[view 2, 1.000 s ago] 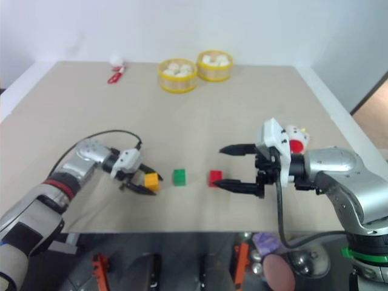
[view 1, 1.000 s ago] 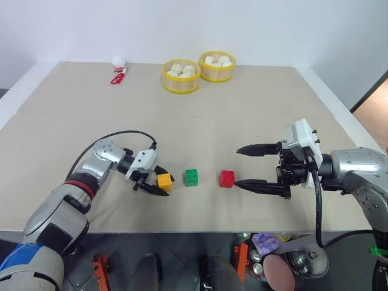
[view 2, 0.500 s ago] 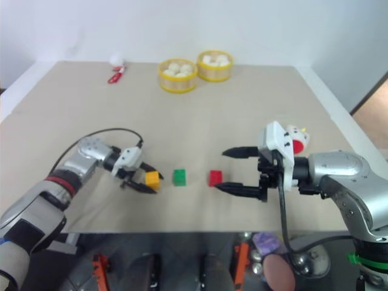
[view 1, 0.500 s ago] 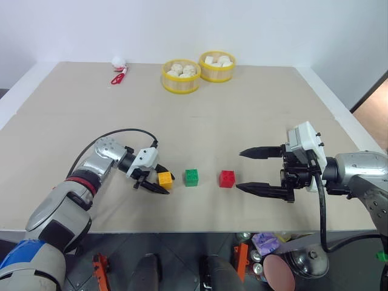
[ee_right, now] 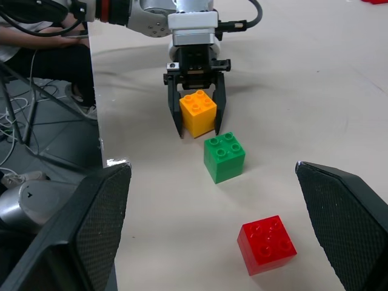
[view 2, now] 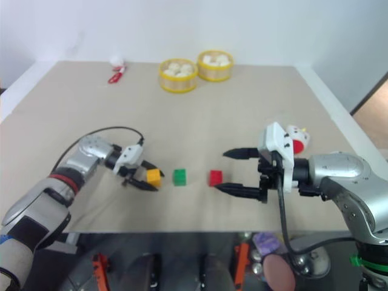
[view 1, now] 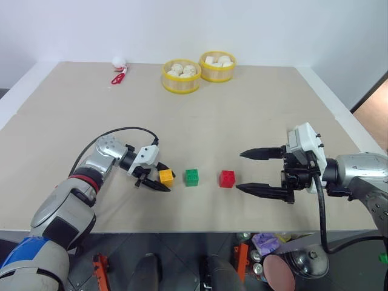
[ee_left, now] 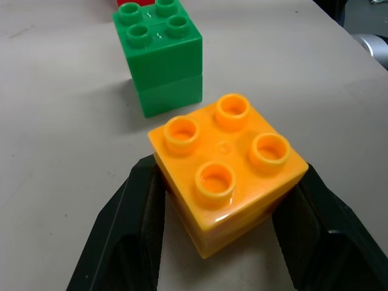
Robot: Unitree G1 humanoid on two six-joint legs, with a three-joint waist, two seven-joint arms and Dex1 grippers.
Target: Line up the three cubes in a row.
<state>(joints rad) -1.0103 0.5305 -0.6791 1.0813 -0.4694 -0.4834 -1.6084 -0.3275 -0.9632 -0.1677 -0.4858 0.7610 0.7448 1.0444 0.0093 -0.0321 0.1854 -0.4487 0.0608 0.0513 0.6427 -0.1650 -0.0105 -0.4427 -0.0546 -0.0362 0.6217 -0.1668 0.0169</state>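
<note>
- Left end effector [view 1: 159, 177] clamped on yellow-orange cube [view 1: 165, 177], cube sitting on the desk [view 1: 200, 115], fingers on 2 opposite sides.
- Green cube [view 1: 191, 177] just beside the yellow-orange one, not touching; red cube [view 1: 227, 178] next along, a small gap after green. All 3 roughly in 1 row near the desk's front edge.
- Right end effector [view 1: 251, 171] fingers wide apart, holding nothing, near the red cube, not touching.
- 2 yellow baskets [view 1: 180, 76] of white balls at the desk's far side.

Beige table [view 1: 254, 109], two yellow baskets [view 1: 180, 76] of white buns at its far edge, red scissors [view 1: 118, 77], white ball [view 1: 118, 60] beside them
</note>
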